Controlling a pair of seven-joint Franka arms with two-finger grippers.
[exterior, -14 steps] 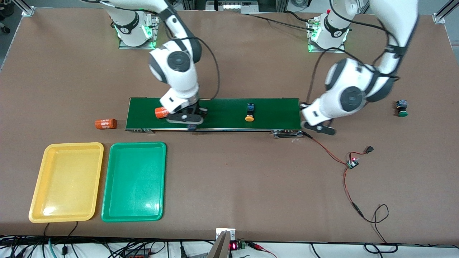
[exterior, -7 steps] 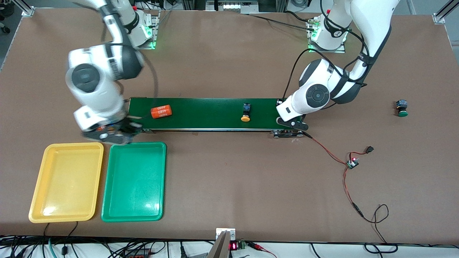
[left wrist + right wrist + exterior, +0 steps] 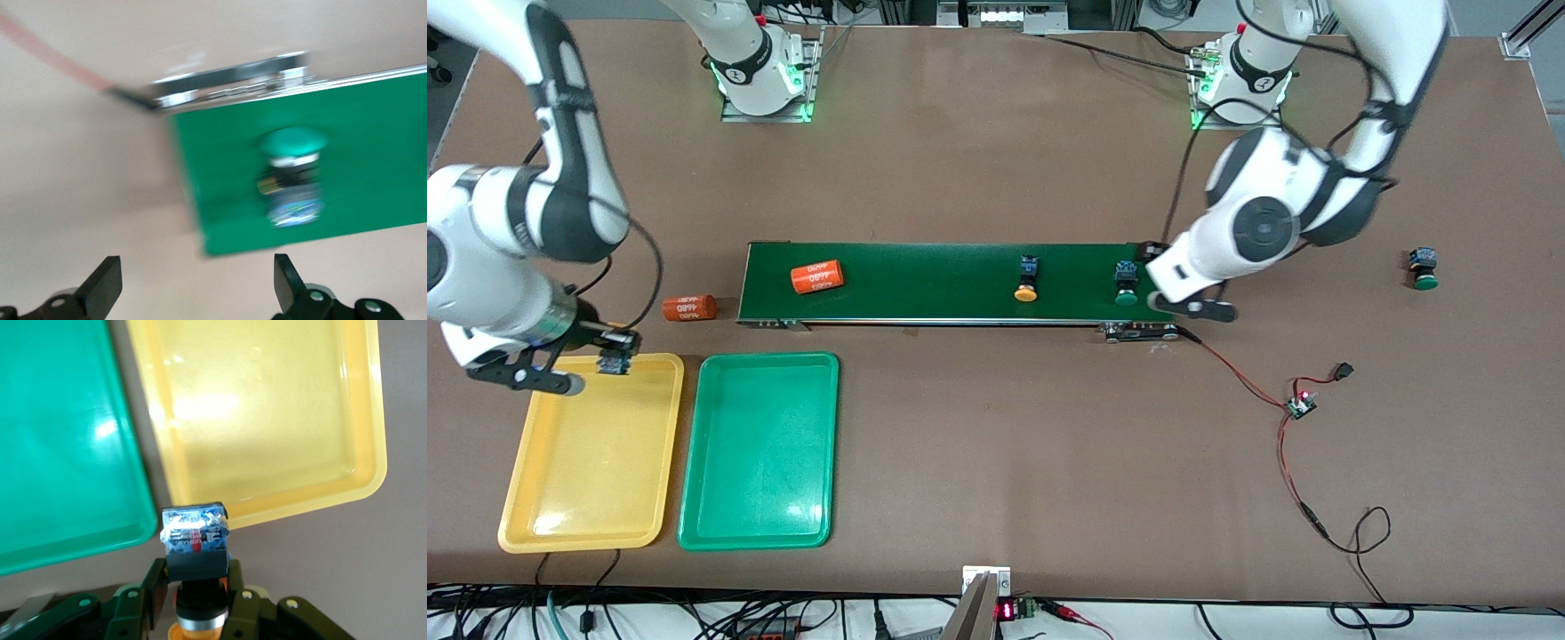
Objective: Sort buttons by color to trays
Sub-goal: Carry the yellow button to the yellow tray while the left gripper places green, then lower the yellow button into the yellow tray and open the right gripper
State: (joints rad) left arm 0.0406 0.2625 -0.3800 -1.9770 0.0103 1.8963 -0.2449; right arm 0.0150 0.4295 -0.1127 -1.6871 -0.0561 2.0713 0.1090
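The right end effector [image 3: 609,363] is pinching a yellow-capped button [image 3: 194,550] over the yellow tray [image 3: 560,498]'s edge nearest the conveyor belt [image 3: 925,267]; next it probably needs lowering and releasing. The left end effector [image 3: 193,290] is hanging spread over the belt's end by a green-capped button [image 3: 1127,283].

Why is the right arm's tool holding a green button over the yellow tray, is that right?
Not quite. The button in the right tool has a yellow-orange cap, not green, as the right wrist view shows. It does hang over the yellow tray.

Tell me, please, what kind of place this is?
Probably a robotics lab test bench: a brown table with two bolted-down arms, a small green conveyor belt, and loose wiring with a bare circuit board.
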